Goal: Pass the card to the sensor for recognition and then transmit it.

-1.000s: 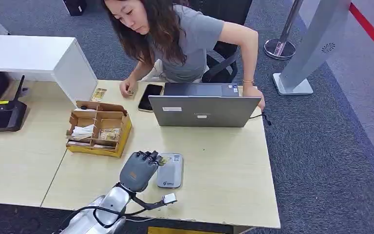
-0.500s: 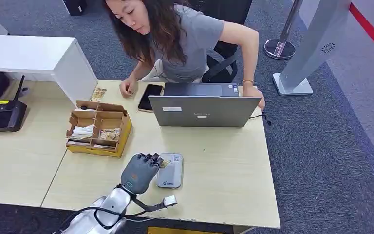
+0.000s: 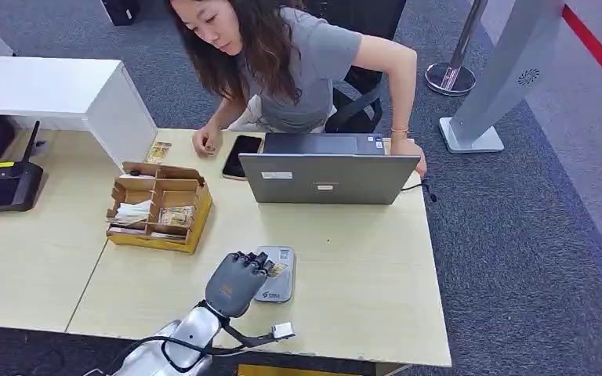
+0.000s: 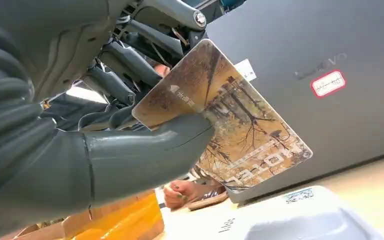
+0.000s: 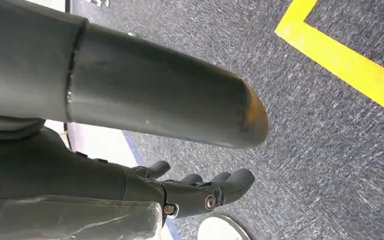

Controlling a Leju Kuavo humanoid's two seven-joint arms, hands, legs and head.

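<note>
My left hand (image 3: pixel 237 283) hovers over the near left part of the grey card sensor (image 3: pixel 275 274) on the desk. It pinches a brown card with a tree picture (image 4: pixel 230 125) between thumb (image 4: pixel 145 155) and fingers; the card's tip (image 3: pixel 277 269) pokes out over the sensor. In the left wrist view the sensor (image 4: pixel 305 217) lies just below the card. My right hand (image 5: pixel 195 192) hangs over the carpet, fingers loosely curled and holding nothing.
A person (image 3: pixel 282 55) sits behind an opened laptop (image 3: pixel 325 176), one hand by a phone (image 3: pixel 241 154). A cardboard box with cards (image 3: pixel 159 205) stands left of the sensor, a black router (image 3: pixel 4 184) far left, a white box (image 3: pixel 63 94) behind.
My left hand has moved right and a little nearer, carrying the card further over the sensor. The person has stayed put.
</note>
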